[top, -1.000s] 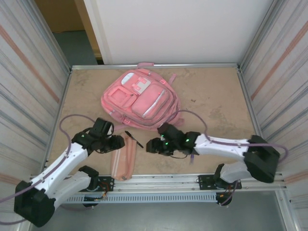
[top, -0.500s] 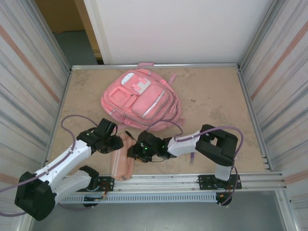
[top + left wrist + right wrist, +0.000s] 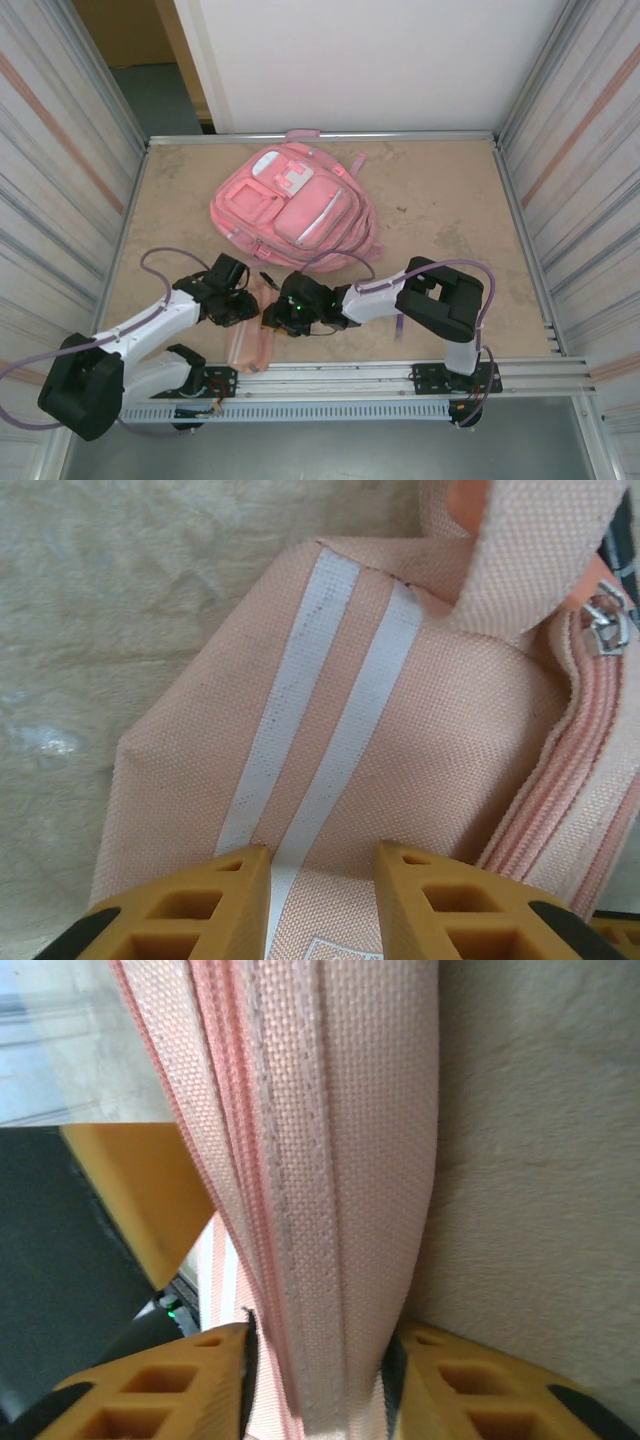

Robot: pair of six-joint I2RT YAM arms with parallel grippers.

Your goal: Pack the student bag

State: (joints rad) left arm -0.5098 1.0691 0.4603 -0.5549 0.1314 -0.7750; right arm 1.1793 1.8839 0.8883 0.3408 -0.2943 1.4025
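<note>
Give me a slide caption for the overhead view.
Overhead: the left pincer and right pincer flank a salmon pencil case; the pink student bag lies behind them.

From above, the pencil case (image 3: 250, 345) is partly covered by the left gripper (image 3: 243, 308) and right gripper (image 3: 272, 315), which have a gap between them over its far half. Their fingertips are too small there to tell apart. The pen (image 3: 268, 279) beside them shows just its far tip.

In the left wrist view the 2 fingers (image 3: 200, 905) are cut off by the bottom edge, the zip pull (image 3: 608, 628) by the right edge and the strap loop (image 3: 540, 550) by the top. Whether those fingers pinch the cloth or merely press on it cannot be told.

In the right wrist view the case runs past the top edge, and an orange shape (image 3: 135, 1195) behind it is blurred.
</note>
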